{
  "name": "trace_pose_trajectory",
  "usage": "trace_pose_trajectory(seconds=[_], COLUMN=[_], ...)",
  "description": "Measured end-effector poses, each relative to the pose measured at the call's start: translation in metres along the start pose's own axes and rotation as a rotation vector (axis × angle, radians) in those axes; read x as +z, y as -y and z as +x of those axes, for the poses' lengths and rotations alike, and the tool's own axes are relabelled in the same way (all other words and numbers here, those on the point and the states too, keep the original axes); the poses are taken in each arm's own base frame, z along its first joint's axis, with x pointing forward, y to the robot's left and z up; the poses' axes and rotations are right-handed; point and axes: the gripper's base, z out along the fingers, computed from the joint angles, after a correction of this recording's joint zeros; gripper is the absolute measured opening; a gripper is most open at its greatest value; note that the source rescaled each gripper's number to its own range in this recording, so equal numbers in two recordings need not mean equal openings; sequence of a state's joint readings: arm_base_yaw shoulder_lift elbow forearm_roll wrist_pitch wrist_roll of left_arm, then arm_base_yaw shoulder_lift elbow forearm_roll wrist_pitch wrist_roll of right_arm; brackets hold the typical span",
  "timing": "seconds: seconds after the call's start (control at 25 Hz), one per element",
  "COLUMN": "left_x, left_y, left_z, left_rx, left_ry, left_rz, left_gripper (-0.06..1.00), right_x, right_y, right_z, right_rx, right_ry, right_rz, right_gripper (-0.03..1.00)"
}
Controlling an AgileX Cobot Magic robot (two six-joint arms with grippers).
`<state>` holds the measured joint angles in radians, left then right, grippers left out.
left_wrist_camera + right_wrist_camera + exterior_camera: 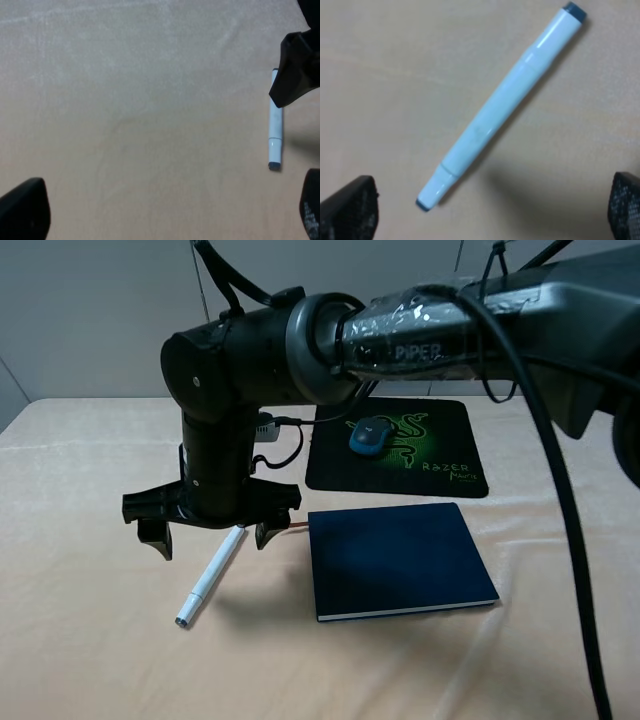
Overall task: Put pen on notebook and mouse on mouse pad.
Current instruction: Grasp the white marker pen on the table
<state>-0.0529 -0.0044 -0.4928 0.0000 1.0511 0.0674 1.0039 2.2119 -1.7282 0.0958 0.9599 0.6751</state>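
The white pen [212,575] lies on the tablecloth, left of the navy notebook [400,560] and apart from it. My right gripper [210,530] reaches across the middle and hangs open just above the pen's far end, its fingers spread to either side. The right wrist view has the pen [502,105] lying slantwise between the open right gripper [485,207] fingertips. The teal mouse [370,435] sits on the black mouse pad [430,455]. My left gripper [167,210] is open over bare cloth, with the pen [275,130] off to one side; it does not show in the high view.
A peach tablecloth [90,640] covers the table. The right arm [300,350] spans the scene above the pad, with cables hanging beside it. A finger [297,70] of the right gripper shows in the left wrist view, over the pen's end.
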Motion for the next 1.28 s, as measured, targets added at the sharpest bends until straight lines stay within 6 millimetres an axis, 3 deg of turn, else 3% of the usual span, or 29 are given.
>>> trace_pose_trajectory(seconds=[0.48,0.8,1.28], left_x=[0.000,0.000,0.000], left_y=[0.000,0.000,0.000], left_z=[0.000,0.000,0.000], left_rx=[0.000,0.000,0.001], left_ry=[0.000,0.000,0.001], left_rz=[0.000,0.000,0.000], left_gripper=[1.00,1.00,1.00], right_x=[0.028,0.044,0.064], right_y=[-0.011,-0.020,-0.012], right_z=[0.006,-0.006,-0.005], right_rx=[0.116,0.138,0.140], right_ry=[0.035,0.048,0.025], right_rz=[0.043,0.050,0.123], right_gripper=[1.00,1.00,1.00])
